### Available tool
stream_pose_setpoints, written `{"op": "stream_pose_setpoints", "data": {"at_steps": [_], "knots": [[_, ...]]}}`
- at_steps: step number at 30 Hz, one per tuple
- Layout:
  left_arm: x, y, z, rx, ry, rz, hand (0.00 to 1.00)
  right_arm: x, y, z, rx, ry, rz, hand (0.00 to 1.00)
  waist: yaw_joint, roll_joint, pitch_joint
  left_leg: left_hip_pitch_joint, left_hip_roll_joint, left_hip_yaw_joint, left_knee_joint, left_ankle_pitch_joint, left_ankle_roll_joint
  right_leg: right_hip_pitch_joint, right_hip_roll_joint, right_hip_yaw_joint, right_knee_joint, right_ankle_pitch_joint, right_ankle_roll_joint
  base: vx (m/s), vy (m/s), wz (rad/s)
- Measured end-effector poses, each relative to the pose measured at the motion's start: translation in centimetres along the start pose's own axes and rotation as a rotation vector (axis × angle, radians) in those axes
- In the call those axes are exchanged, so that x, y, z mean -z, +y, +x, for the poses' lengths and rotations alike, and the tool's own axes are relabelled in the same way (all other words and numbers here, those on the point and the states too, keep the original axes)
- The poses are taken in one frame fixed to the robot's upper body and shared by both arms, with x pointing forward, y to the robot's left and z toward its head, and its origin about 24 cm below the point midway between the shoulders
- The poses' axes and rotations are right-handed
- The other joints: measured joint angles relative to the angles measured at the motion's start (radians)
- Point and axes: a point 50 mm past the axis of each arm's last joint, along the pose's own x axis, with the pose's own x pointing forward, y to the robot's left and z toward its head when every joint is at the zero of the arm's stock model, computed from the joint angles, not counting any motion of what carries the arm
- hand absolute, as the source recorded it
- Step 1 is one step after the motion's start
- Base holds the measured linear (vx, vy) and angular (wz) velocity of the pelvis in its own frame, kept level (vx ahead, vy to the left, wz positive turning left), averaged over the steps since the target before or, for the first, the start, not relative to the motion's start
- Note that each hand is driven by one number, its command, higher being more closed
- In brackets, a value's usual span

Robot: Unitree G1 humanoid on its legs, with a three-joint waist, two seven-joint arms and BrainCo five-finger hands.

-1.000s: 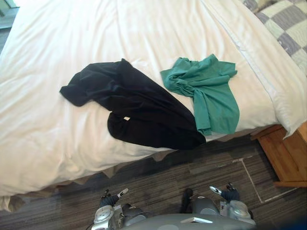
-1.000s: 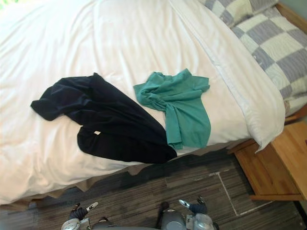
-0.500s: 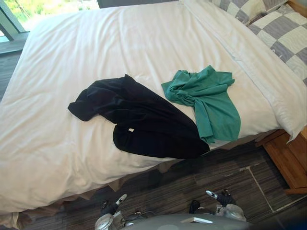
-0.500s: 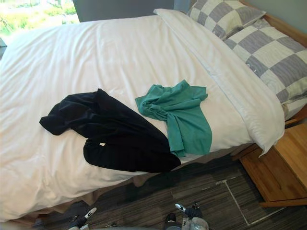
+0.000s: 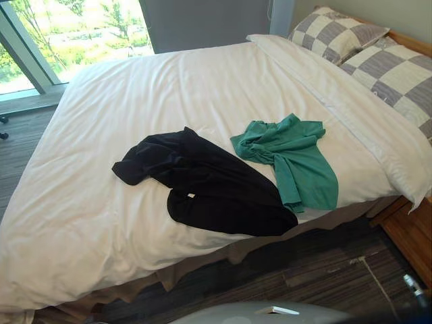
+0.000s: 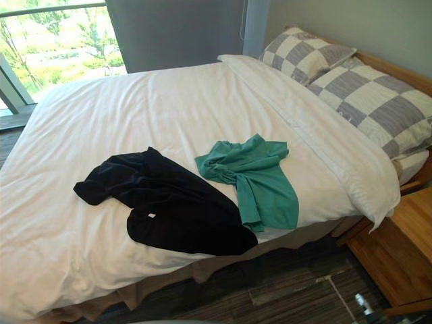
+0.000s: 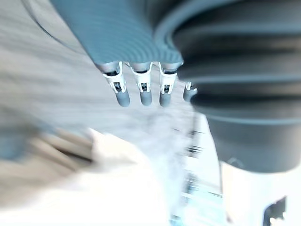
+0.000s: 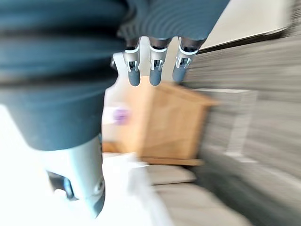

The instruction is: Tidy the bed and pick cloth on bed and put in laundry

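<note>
On bed [image 5: 202, 81], green shirt [image 5: 297, 158] runs toward near edge; left robot hand [image 7: 146, 95], right robot hand [image 8: 155, 74] unclenched.

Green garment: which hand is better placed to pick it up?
Probably right: the green garment lies on the robot's right of the black garment; left hand and right hand are both empty.

garment [image 5: 209, 185] left of shirt [image 5: 293, 158]; both on bed [image 5: 135, 88]; pillows [image 5: 334, 34] far right
</note>
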Motion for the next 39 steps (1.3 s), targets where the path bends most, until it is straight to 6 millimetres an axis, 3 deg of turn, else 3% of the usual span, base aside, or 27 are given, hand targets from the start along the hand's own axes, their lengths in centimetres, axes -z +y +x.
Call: {"op": "stream_pose_setpoints", "data": {"at_steps": [3, 6, 9, 12, 15, 18, 24, 26, 28, 31, 36, 39], "knots": [[-5.0, -6.0, -0.6, 0.227, -0.237, 0.031, 0.0, -3.7, 1.1, 0.8, -0.027, -0.165, -0.021, 0.0, 0.006, -0.009, -0.001, -0.015, -0.001, -0.021, 0.012, 0.0, 0.0, -0.004, -0.001, -0.008, 0.0, -0.001, 0.0, 0.01, -0.033, 0.1], [-9.8, -12.0, -3.1, 0.445, -0.494, 0.033, 0.0, -6.8, 2.3, 1.4, -0.067, -0.303, -0.065, 0.0, 0.008, -0.001, 0.004, -0.022, -0.004, -0.039, 0.015, 0.003, 0.005, -0.005, -0.003, -0.011, 0.001, -0.002, 0.0, 0.0, -0.024, 0.09], [-11.7, -16.1, -6.5, 0.616, -0.641, -0.007, 0.0, -10.0, 3.4, 1.7, -0.117, -0.438, -0.107, 0.0, 0.004, 0.019, 0.017, -0.02, -0.006, -0.049, 0.015, 0.003, 0.007, -0.006, -0.007, -0.001, 0.008, -0.006, -0.002, -0.01, -0.011, 0.03], [-11.4, -19.0, -9.1, 0.744, -0.712, 0.05, 0.0, -11.9, 4.9, 1.4, -0.179, -0.528, -0.154, 0.0, -0.013, 0.044, 0.037, -0.019, -0.006, -0.049, 0.021, 0.003, 0.011, -0.011, -0.007, 0.007, 0.01, -0.006, -0.002, -0.03, -0.017, -0.05], [-9.8, -21.4, -11.7, 0.874, -0.781, 0.217, 0.0, -13.3, 6.8, 0.8, -0.244, -0.594, -0.172, 0.0, -0.025, 0.052, 0.046, -0.015, -0.002, -0.047, 0.029, 0.002, 0.012, -0.015, -0.004, 0.026, 0.01, -0.006, -0.002, -0.04, -0.028, -0.15], [-7.7, -23.1, -13.4, 0.979, -0.805, 0.404, 0.0, -15.3, 8.8, -0.3, -0.324, -0.698, -0.197, 0.0, -0.041, 0.055, 0.078, -0.003, -0.001, -0.045, 0.029, -0.002, 0.019, -0.024, -0.001, 0.06, 0.016, -0.004, -0.002, -0.06, -0.021, -0.31], [-5.2, -25.7, -16.3, 1.118, -0.843, 0.587, 0.0, -17.5, 10.8, -1.8, -0.421, -0.824, -0.228, 0.0, -0.077, 0.071, 0.127, -0.04, -0.008, -0.044, 0.029, -0.001, 0.021, -0.085, -0.005, 0.091, 0.022, 0.014, 0.004, -0.04, -0.015, -0.16], [-5.2, -26.7, -17.4, 1.141, -0.88, 0.59, 0.0, -18.0, 11.1, -2.2, -0.434, -0.848, -0.221, 0.0, -0.083, 0.081, 0.157, -0.043, -0.015, -0.043, 0.029, 0.005, 0.03, -0.097, -0.01, 0.102, 0.028, 0.017, 0.005, -0.03, -0.009, -0.11], [-5.5, -27.9, -18.5, 1.149, -0.932, 0.62, 0.0, -19.1, 11.7, -2.7, -0.461, -0.903, -0.233, 0.0, -0.102, 0.109, 0.178, -0.074, -0.021, -0.043, 0.029, 0.009, 0.035, -0.136, -0.017, 0.109, 0.035, 0.021, 0.007, -0.05, -0.013, -0.09], [-6.5, -29.8, -20.6, 1.17, -1.009, 0.601, 0.0, -20.0, 12.1, -3.4, -0.473, -0.947, -0.217, 0.0, -0.104, 0.119, 0.224, -0.102, -0.027, -0.042, 0.03, 0.023, 0.051, -0.178, -0.024, 0.122, 0.054, 0.024, 0.007, -0.06, -0.022, -0.1], [-7.4, -32.5, -22.8, 1.196, -1.041, 0.577, 0.0, -22.2, 13.9, -6.1, -0.536, -1.077, -0.153, 0.0, -0.11, 0.112, 0.302, -0.155, -0.03, -0.015, 0.048, 0.033, 0.057, -0.275, -0.031, 0.165, 0.117, 0.022, 0.004, -0.08, -0.023, -0.17], [-7.1, -33.3, -23.1, 1.187, -1.04, 0.631, 0.0, -22.4, 14.2, -7.1, -0.552, -1.107, -0.126, 0.0, -0.114, 0.1, 0.329, -0.192, -0.028, -0.012, 0.067, 0.033, 0.057, -0.331, -0.036, 0.175, 0.163, 0.008, -0.006, -0.05, -0.018, -0.08]]}}
